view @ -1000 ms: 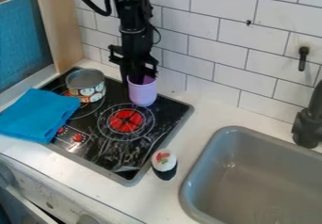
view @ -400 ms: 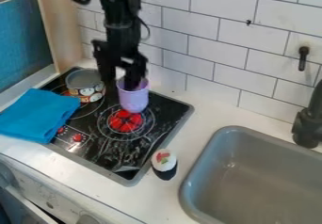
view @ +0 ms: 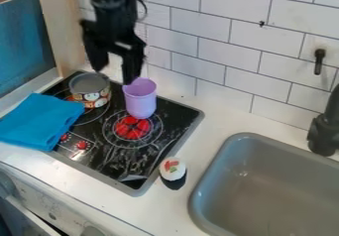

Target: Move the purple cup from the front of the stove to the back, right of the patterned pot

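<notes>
The black gripper [view: 114, 75] hangs over the back of the black stove top [view: 142, 153], its two fingers wide apart with nothing pinched between them. A light purple cup [view: 140, 101] stands upright on the stove top, at the rear edge of the red burner [view: 132, 127]. One fingertip comes down at the cup's rim in the view; whether it touches cannot be told. Just beside the cup, toward the left of the view, sits a metal pot [view: 90, 84] with a patterned side. A folded blue cloth [view: 39, 121] lies over the stove's left edge, close to the pot. Near the front right corner is a sushi-like toy [view: 173, 173] with a white top and dark side, and farther right is the grey sink [view: 271, 185].
</notes>
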`<state>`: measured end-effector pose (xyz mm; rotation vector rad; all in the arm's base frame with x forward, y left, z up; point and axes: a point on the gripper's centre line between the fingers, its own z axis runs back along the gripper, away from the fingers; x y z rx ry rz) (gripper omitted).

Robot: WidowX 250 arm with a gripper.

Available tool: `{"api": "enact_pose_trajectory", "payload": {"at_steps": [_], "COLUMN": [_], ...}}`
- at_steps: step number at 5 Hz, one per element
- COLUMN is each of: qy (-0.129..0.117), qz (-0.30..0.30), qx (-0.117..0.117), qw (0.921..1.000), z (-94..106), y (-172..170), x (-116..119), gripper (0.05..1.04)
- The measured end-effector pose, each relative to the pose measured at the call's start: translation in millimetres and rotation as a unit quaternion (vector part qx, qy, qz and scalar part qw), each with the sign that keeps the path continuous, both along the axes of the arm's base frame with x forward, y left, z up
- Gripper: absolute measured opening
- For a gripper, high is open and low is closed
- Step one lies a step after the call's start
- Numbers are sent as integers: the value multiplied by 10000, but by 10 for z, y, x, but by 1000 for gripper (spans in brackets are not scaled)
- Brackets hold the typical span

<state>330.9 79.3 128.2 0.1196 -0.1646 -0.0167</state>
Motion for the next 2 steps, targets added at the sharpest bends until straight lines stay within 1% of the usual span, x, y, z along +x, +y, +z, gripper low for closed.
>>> {"api": "enact_pose_trajectory", "payload": {"at_steps": [1,2], "qy": [70,339], "qz": [-187,-718], "qx": [-33,-218], "qw": [9998,9966], "z": [156,170], "y": [-86,-500], "x": [-238,-447], "gripper": [1001,1001]}}
